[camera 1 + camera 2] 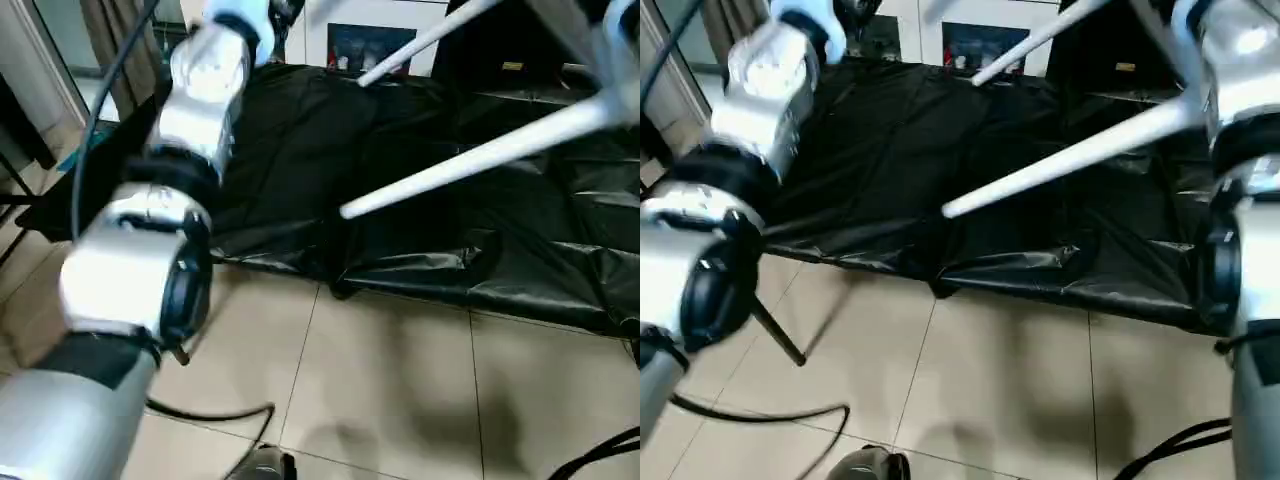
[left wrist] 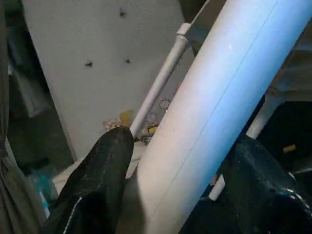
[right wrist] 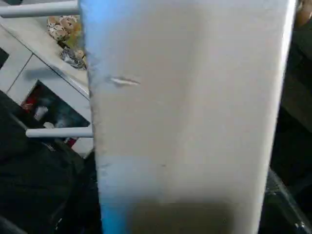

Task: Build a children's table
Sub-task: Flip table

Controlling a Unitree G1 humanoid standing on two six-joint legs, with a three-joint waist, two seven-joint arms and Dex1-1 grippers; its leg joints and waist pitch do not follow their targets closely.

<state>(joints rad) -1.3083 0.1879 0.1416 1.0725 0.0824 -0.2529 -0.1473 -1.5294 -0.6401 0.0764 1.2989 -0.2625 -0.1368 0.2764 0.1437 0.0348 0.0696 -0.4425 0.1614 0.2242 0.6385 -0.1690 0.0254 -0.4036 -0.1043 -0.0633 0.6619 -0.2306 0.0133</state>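
The white children's table is held up in the air over the black-draped work table. Two of its long tubular legs slant toward me from the upper right. My left gripper is shut on one white leg, with a black finger on each side of the tube. My silver left forearm reaches up at the left. At the right edge my right arm rises beside the nearer leg. A broad white part of the table lies right in front of the right wrist camera, with two further legs behind it.
The black-draped work table spans the middle, with a dark metal leg at the left. Beige floor tiles lie in front, crossed by black cables. A white cabinet stands behind.
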